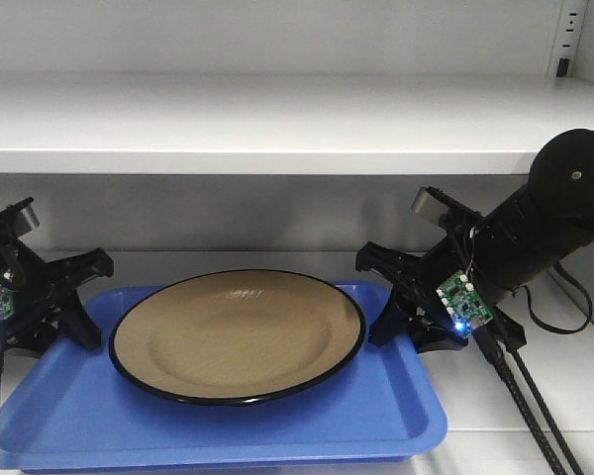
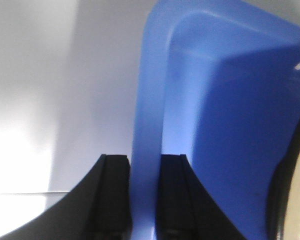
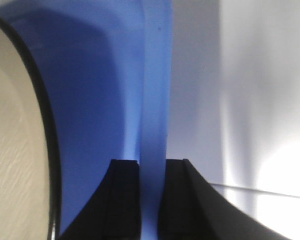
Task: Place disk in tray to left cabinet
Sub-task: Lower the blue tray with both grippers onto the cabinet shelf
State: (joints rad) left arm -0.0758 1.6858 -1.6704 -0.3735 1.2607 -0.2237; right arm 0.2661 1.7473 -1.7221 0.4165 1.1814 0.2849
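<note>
Hold tray [image 1: 277, 426] level, left gripper [image 2: 142, 170] and right gripper [image 3: 152, 170] each pinching a side rim, with disk [image 1: 238, 332] centred inside. Lower both ends evenly onto left cabinet [image 1: 277, 129] shelf, possibly touching now; release together.

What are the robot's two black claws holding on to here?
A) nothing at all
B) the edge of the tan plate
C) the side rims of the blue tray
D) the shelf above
C: the wrist views show the left gripper and the right gripper each with a finger on either side of the rim of the tray, while the disk lies in it untouched.
</note>
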